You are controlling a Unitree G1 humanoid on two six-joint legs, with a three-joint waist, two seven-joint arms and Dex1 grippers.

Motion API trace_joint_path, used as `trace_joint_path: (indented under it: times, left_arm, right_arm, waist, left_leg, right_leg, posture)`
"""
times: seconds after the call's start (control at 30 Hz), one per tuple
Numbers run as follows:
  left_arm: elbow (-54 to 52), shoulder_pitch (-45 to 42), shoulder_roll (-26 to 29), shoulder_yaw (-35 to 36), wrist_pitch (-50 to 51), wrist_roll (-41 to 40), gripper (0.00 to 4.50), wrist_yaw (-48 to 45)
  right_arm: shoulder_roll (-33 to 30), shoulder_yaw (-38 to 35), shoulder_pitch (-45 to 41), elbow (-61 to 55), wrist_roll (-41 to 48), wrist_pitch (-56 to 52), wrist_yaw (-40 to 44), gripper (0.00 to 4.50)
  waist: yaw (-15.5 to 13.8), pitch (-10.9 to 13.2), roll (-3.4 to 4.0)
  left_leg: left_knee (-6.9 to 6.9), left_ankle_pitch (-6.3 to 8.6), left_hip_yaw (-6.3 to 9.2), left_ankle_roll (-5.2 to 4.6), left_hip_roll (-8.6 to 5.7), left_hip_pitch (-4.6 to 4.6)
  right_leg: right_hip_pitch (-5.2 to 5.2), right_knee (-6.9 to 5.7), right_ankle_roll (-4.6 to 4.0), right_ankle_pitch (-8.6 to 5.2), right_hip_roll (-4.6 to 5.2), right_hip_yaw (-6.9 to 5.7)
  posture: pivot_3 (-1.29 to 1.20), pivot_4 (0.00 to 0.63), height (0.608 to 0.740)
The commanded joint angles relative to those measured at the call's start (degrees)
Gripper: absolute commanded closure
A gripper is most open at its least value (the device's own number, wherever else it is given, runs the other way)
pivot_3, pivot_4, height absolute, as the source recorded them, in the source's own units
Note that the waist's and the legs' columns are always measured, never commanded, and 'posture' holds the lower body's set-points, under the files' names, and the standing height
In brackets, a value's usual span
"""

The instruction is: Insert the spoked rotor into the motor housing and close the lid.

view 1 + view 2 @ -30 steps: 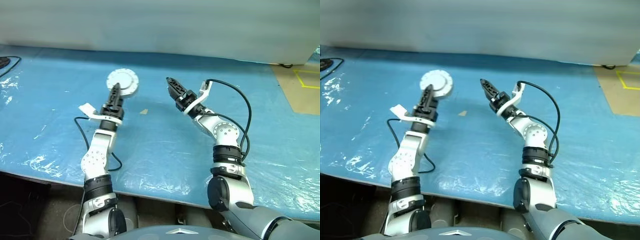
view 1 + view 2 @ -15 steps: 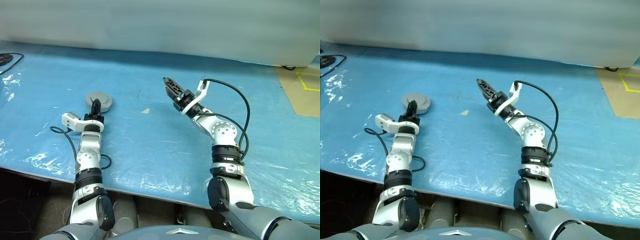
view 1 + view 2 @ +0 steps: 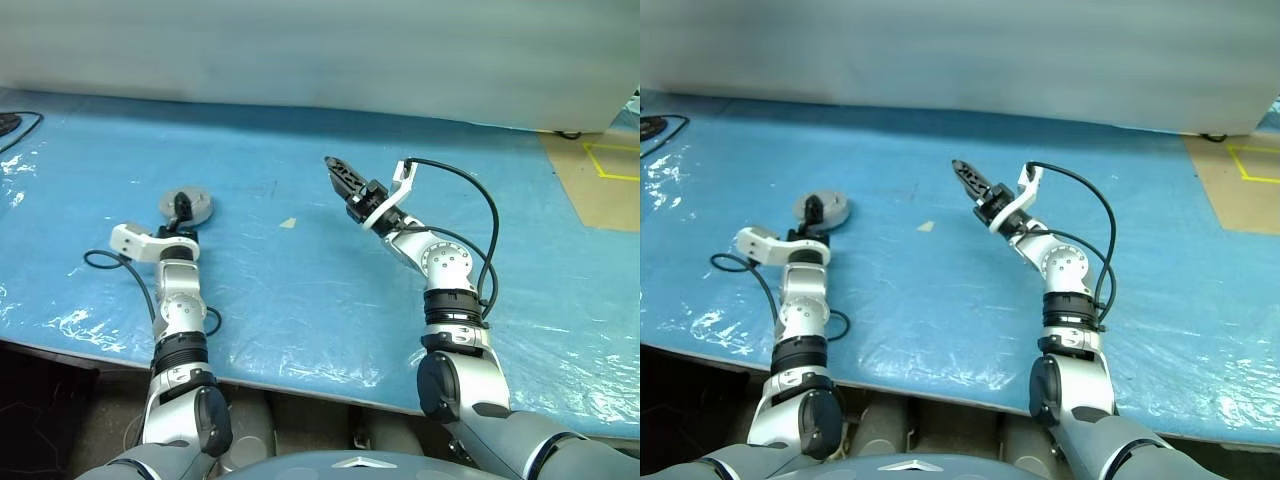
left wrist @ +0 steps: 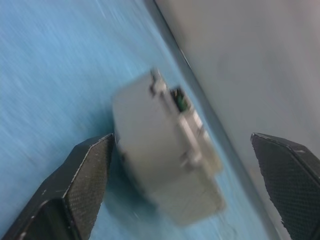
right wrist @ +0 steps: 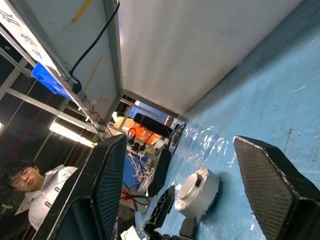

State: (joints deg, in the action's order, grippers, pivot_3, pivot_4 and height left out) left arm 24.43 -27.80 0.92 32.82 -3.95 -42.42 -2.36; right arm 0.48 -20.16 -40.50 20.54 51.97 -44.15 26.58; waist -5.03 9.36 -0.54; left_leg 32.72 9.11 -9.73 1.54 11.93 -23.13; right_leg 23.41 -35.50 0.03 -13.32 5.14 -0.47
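The motor housing (image 3: 186, 205), lid on, lies on the blue bench (image 3: 300, 290) toward its left end. The left gripper (image 3: 180, 210) straddles it, fingers spread wide. The right gripper (image 3: 342, 180) hovers mid-bench, parted, empty.

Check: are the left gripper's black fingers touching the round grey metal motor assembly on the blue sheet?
Apart. In the left wrist view, the left gripper stands wide open, and the round grey motor assembly lies between the fingers, with blue sheet visible either side.
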Motion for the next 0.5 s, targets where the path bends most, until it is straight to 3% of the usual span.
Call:
trace_joint_path:
  times: [0.03, 0.23, 0.5]
  left_arm:
    - [-0.31, 0.27, 3.23, -0.86, -7.93, 8.3, 0.04, 1.77]
    - [-4.13, 2.1, 6.39, -7.92, -11.9, 15.54, 0.04, -6.16]
    - [-10.46, 5.51, 10.46, -16.69, -7.41, 15.05, 0.04, -22.19]
  right_arm:
    - [-0.3, 0.58, -1.48, -0.32, -0.18, 0.93, 1.02, 0.92]
    - [-0.62, 1.73, -0.93, -0.87, -2.68, 2.99, 1.48, 0.92]
    - [-3.79, 8.58, 1.98, -1.91, -14.69, 15.09, 5.69, 0.92]
  waist:
    - [-0.09, 0.0, 0.0]
    - [-0.57, 0.0, 0.0]
    - [-0.28, 0.0, 0.0]
  left_leg:
    - [0.0, 0.0, 0.0, 0.0, 0.0, -0.01]
    - [-0.02, 0.0, 0.06, 0.0, -0.05, -0.08]
    - [-0.02, 0.0, 0.03, 0.01, -0.02, -0.06]
  right_leg:
    - [0.0, 0.02, 0.0, 0.0, 0.0, -0.01]
    - [-0.03, 0.07, 0.02, 0.01, 0.06, -0.08]
    - [0.0, 0.05, -0.07, -0.04, 0.06, -0.08]
  posture:
    - [0.0, 0.15, 0.74]
    - [0.0, 0.15, 0.74]
    - [0.0, 0.15, 0.74]
